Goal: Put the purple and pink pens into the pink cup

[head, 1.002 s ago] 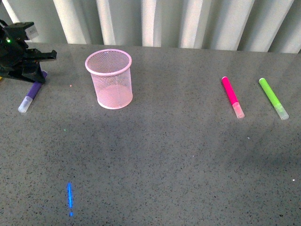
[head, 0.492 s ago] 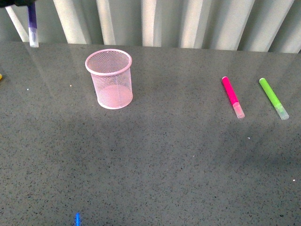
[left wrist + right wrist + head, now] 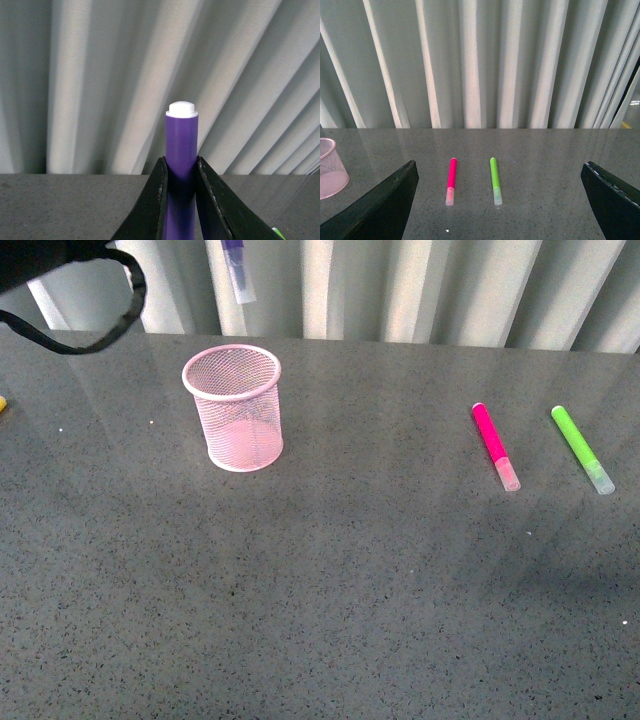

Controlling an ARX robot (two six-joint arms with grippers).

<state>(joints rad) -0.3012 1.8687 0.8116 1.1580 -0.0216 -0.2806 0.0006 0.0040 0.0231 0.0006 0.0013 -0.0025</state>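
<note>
1. Neither pen is in the pink cup (image 3: 232, 408) yet. The cup is a light wire-mesh cylinder with a solid rolled rim, standing upright on the speckled grey table (image 3: 350, 590). Seen through the mesh, it looks empty.
2. The short, thick, dark purple pen (image 3: 237, 270) is off the table. It hangs roughly upright with its clear cap pointing down. In the front view it sits above the cup's mouth, but I cannot tell whether it is directly over the opening or somewhat behind it.
3. The left gripper (image 3: 180, 162) is grasping this pen. Its black fingers (image 3: 150, 205) are drawn in to the width of the barrel and press on either side. The pen's white end plug sticks out beyond the tips.
4. The bright magenta pink pen (image 3: 494, 445) lies flat on the table, well to the right of the cup, with its clear cap toward the robot. A lime green marker (image 3: 582, 448) lies near it, roughly parallel and not touching.
5. The right gripper (image 3: 499, 169) is released, with its dark fingers (image 3: 380, 205) spread wide. It holds nothing and touches nothing, and it faces the two markers from above the table.
6. By my estimate the task is in its early part. The purple pen needs lowering into the cup and letting go. After that, the pink pen's whole pick-up and drop is left to do.
</note>
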